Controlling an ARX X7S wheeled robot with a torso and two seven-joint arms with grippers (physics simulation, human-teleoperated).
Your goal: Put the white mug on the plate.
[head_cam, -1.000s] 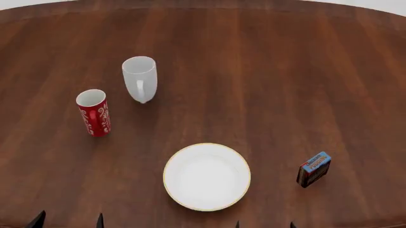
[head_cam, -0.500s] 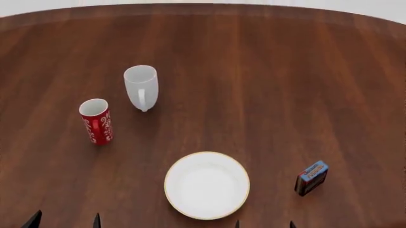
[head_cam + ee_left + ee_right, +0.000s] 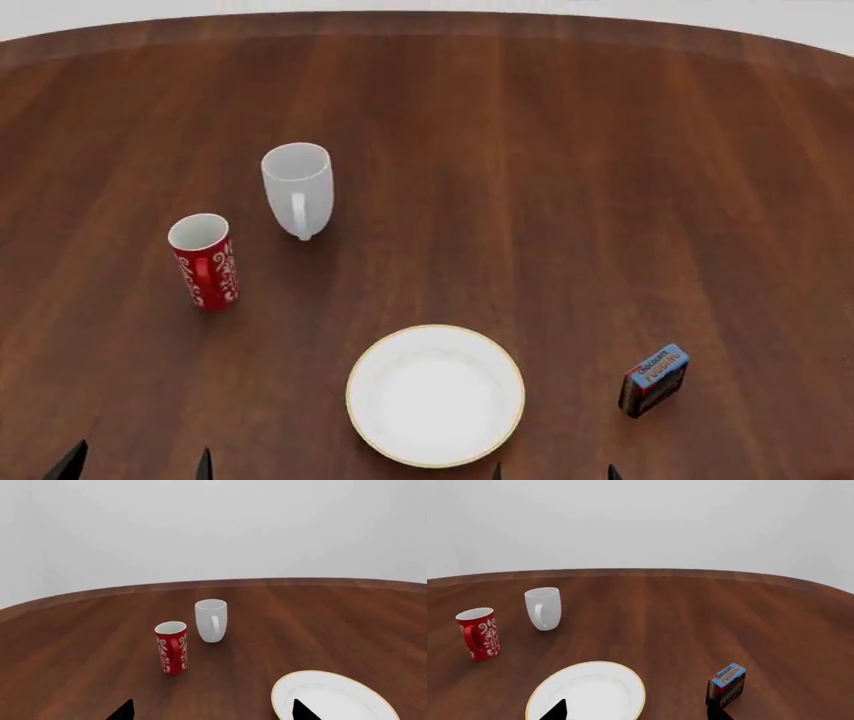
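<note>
The white mug point(image 3: 298, 188) stands upright on the wooden table point(image 3: 574, 180), far left of middle, handle toward me; it also shows in the left wrist view point(image 3: 211, 620) and the right wrist view point(image 3: 544, 608). The plate point(image 3: 435, 395) lies empty near the front edge, also in the left wrist view point(image 3: 340, 700) and the right wrist view point(image 3: 590, 692). My left gripper point(image 3: 136, 466) point(image 3: 212, 712) and right gripper point(image 3: 555, 473) point(image 3: 637, 711) show only dark fingertips at the bottom edge, spread wide, holding nothing, well short of the mug.
A red mug with white patterns point(image 3: 204, 261) stands left of and nearer than the white mug. A small blue-topped dark box point(image 3: 654, 380) stands right of the plate. The table's curved far edge meets a pale wall.
The head view has shifted: the mugs, plate and box sit lower in the picture and the table's far edge has come into view. Nothing on the table has moved. Both grippers stay open.
</note>
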